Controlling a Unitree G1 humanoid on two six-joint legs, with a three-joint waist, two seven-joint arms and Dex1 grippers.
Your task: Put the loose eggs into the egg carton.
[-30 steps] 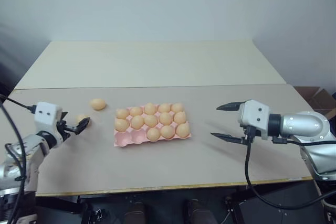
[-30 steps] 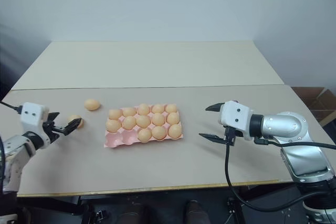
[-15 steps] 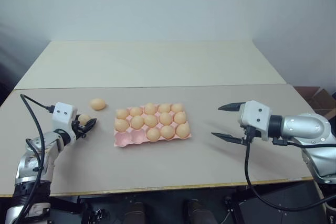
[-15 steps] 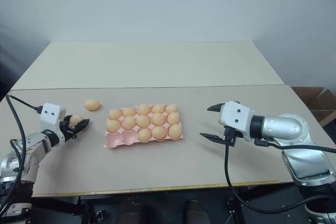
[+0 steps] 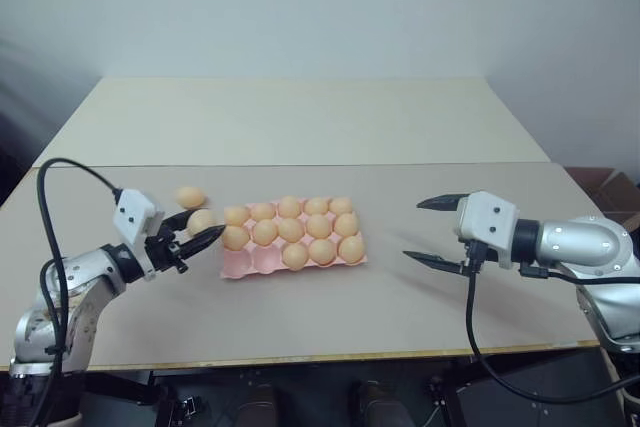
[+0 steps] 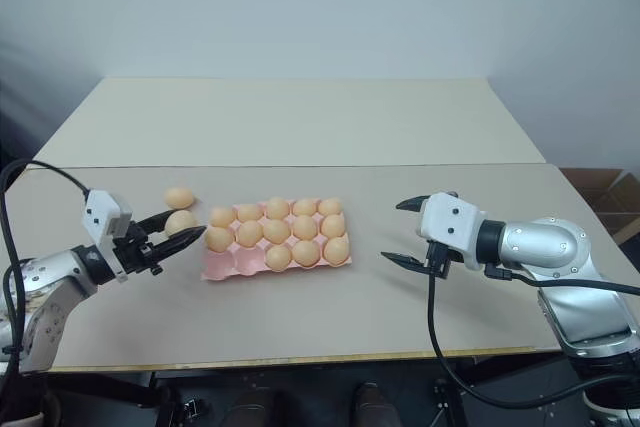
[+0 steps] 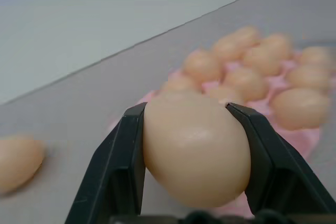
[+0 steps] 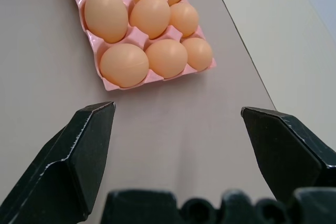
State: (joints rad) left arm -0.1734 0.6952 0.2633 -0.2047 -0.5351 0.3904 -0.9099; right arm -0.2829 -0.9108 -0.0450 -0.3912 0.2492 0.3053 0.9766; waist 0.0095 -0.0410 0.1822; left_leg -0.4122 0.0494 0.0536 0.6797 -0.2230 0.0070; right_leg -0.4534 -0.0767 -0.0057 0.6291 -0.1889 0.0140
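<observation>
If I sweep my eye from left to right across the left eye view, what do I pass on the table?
Left gripper of two black fingers clasping a light orange-tan egg → flat pink moulded egg carton holding matching eggs → right gripper with black fingers spread apart.

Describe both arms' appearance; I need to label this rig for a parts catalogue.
Both arms are silver-grey metal with white box-shaped wrist housings and black cables looping off them. The left gripper and right gripper each have two black, tapering, pointed fingers.

Silver arms, white wrist blocks, black-fingered right tool [image 5: 425, 230] (cables black, seemingly).
</observation>
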